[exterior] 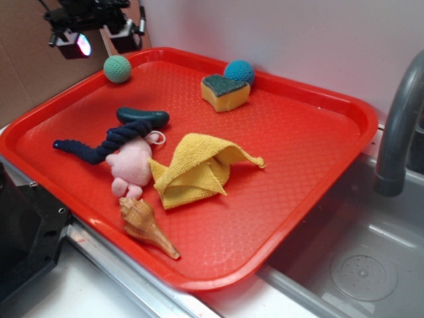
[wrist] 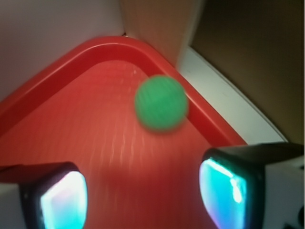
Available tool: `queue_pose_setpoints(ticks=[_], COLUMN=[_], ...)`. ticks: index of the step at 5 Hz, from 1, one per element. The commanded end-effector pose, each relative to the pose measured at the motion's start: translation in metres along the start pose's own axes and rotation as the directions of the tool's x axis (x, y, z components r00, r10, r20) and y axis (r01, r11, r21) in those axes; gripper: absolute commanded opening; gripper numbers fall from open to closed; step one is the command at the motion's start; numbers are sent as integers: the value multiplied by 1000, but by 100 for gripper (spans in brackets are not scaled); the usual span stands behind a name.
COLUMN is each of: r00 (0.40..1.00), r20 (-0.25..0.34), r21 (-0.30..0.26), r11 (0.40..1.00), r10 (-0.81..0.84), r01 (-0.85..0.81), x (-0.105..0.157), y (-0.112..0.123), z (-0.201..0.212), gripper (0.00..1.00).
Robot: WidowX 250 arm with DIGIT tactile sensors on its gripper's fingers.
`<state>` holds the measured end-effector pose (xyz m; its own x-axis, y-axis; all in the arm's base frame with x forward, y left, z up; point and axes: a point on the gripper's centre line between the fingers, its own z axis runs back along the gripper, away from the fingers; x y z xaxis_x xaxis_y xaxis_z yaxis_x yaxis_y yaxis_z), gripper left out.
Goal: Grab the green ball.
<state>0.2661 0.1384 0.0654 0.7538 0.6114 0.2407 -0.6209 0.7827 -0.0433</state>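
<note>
Small mint-green crocheted yarn ball [exterior: 117,69] sits in the far left corner of the red plastic tray [exterior: 311,192], close to the raised rim, apart from everything else. The tool [exterior: 99,36] hangs above and just outboard of it, not touching. In the wrist view the two pads [wrist: 57,198] stand well apart with bare tray between them and the ball [wrist: 160,102] ahead of the gap, a bit right of centre, blurred.

Handling, my read: light, soft, squashy yarn. The knit gives decent friction, so slip is unlikely, but it's round and will roll if nudged by one pad first. Take it across the middle, pads on opposite sides at its widest. The rim close behind limits clearance on that side; a pad could clip the tray wall on the way down.

Not the target: darker teal-blue crocheted ball [exterior: 239,71] at the back, touching the yellow sponge with green scrub top [exterior: 225,93]. Mid-tray clutter, namely the yellow folded cloth [exterior: 195,169], pink plush toy [exterior: 130,165], navy rope [exterior: 106,146] and tan seashell [exterior: 146,225], is well apart from the green ball.
</note>
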Motion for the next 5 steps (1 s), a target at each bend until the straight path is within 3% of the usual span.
queue_pose_setpoints(ticks=[1, 3, 4, 5], r00=[1000, 1000, 999, 998], r20=[-13, -32, -38, -68], r21=[90, 135, 147, 154], r11=[996, 991, 989, 988], r10=[-23, -1, -3, -15], r01=[24, 5, 8, 25], x=[35, 35, 36, 40], y=[-2, 20, 17, 13], z=[-24, -30, -41, -51], gripper=[100, 100, 0, 0])
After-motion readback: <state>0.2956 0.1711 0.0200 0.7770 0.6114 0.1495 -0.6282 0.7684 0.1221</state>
